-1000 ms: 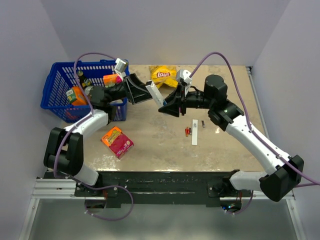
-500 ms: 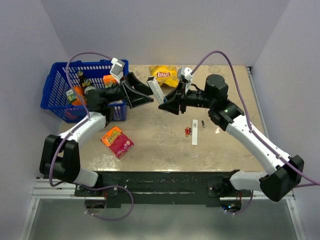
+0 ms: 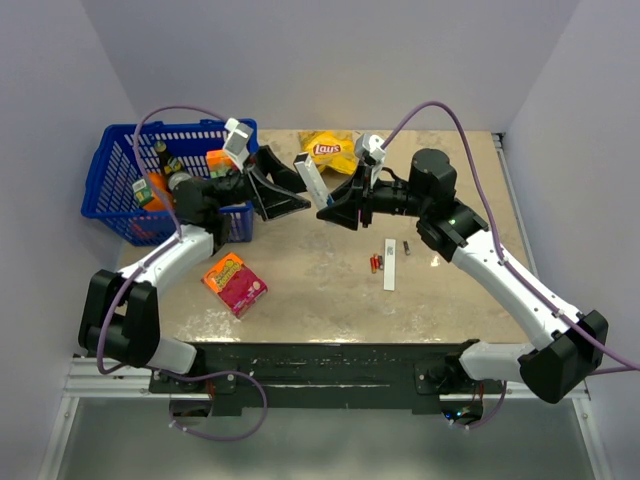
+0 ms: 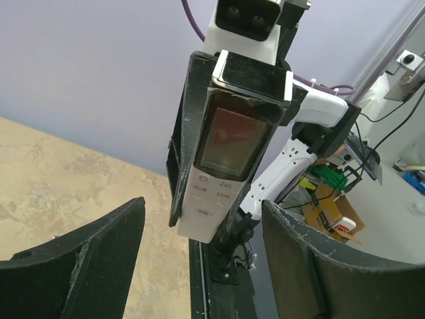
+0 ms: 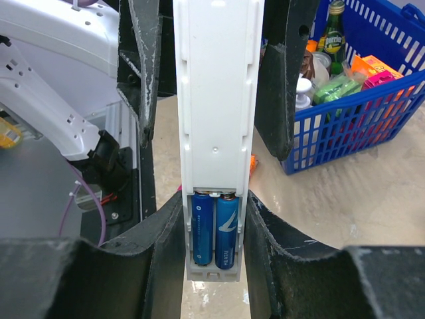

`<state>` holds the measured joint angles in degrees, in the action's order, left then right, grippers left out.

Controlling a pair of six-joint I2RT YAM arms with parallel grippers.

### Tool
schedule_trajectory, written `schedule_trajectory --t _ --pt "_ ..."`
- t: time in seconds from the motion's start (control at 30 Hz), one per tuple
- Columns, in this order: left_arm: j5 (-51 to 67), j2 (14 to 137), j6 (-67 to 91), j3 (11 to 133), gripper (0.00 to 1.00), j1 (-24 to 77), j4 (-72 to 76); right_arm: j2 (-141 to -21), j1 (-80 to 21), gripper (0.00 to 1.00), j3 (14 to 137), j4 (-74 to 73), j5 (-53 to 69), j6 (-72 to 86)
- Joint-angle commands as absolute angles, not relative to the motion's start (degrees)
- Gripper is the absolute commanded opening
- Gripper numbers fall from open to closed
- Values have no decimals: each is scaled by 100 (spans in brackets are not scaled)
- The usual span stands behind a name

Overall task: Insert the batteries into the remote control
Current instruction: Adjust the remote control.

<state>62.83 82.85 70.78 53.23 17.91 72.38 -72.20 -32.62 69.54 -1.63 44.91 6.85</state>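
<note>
remote control [image 5: 217, 100], top cropped, right gripper [image 5: 212, 219] covering sides

Brand names showing on two items

A yellow chip bag [image 3: 326, 151] is displaying "Lay's", and a green bottle [image 5: 335, 30] in the basket is showing "perrier"; the small print on the remote [image 4: 229, 153] is reading too blurred.

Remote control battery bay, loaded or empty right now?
Loaded: two blue batteries sit side by side in the uncovered bay of the remote control.
</note>
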Motion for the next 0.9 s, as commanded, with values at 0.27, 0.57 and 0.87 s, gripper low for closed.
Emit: schedule_trajectory --t 0.27,0.57,0.87 --pt "6135 8077 6741 5370 70 1977 10863 -7005 -3287 2 7093 299 4904 826" --pt "6143 8095 6671 5528 65 2162 10863 -7040 -3384 2 7023 281 4887 897" --pt "6179 8042 6583 5686 55 2153 10863 -6961 -3375 3 6864 255 4825 984"
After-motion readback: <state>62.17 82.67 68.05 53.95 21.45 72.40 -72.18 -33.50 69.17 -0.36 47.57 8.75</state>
